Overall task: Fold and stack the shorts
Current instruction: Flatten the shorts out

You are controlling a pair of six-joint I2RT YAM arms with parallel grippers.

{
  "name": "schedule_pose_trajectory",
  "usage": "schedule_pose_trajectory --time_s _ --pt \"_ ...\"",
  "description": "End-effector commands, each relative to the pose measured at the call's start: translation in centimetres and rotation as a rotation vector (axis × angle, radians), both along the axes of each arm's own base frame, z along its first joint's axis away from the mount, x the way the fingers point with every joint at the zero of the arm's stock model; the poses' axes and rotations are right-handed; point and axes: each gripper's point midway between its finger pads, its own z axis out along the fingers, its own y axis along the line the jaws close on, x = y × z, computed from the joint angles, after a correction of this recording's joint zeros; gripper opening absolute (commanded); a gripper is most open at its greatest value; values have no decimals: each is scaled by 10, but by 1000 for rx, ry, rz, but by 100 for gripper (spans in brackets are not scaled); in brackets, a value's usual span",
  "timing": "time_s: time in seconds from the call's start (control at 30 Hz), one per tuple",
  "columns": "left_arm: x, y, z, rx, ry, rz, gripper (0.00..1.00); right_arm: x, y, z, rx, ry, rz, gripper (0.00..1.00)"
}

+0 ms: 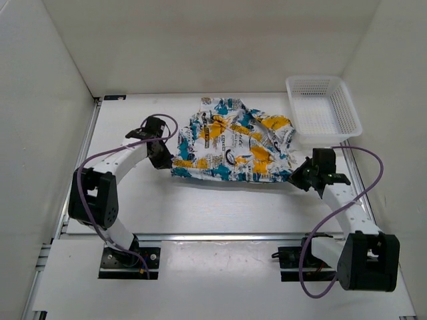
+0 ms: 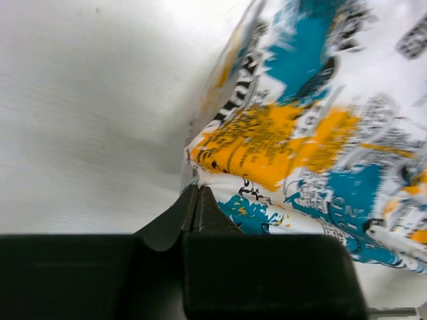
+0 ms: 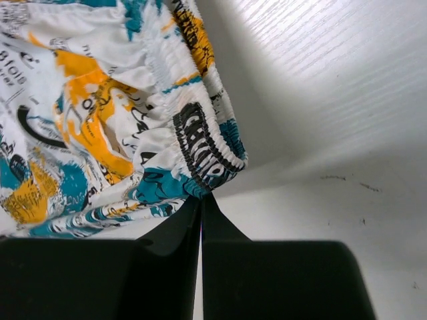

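**A:** Where do we stand on the left?

**B:** Our left gripper (image 2: pixel 197 195) is clenched. The jaws meet tip to tip, with the near left corner of the shorts (image 1: pixel 230 150) pinched between them.

**A:** And the right?

**B:** Our right gripper (image 3: pixel 201 200) is clamped the same way on the near right corner. The gathered waistband (image 3: pixel 207 150) runs straight into the closed tips.

**A:** So which step are we in?

**B:** We judge it the start of the first fold. We hold both near corners, and the shorts lie spread and rumpled on the table (image 1: pixel 220 213) between our two arms. As far as we can see, nothing is folded yet.

**A:** What does the next move ask of us?

**B:** We would open our left gripper, let go of its corner, and keep hold of the other with the right. The fabric looks soft, so an uneven pull could slip a corner free.

**A:** Anything in the way?

**B:** The white mesh basket (image 1: pixel 351 103) sits at the far right, just beside the shorts' far right corner. Our right arm should stop short of it.
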Motion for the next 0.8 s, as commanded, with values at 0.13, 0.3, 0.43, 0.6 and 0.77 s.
schedule_pose_trajectory --time_s 0.13,0.3,0.43,0.6,0.77 --pt "37 -1 42 6 -104 -23 10 -31 -8 -10 -59 48 28 0" --pt "48 -17 11 13 -16 -91 37 -34 -7 -7 -51 39 33 0" --pt "40 -16 12 28 -19 -108 71 -30 -9 2 -72 24 42 0" --pt "17 -4 57 23 -126 -71 90 -27 -9 3 -72 24 42 0" --pt "-30 -4 62 -30 -111 -27 73 -26 -9 2 -72 26 42 0"
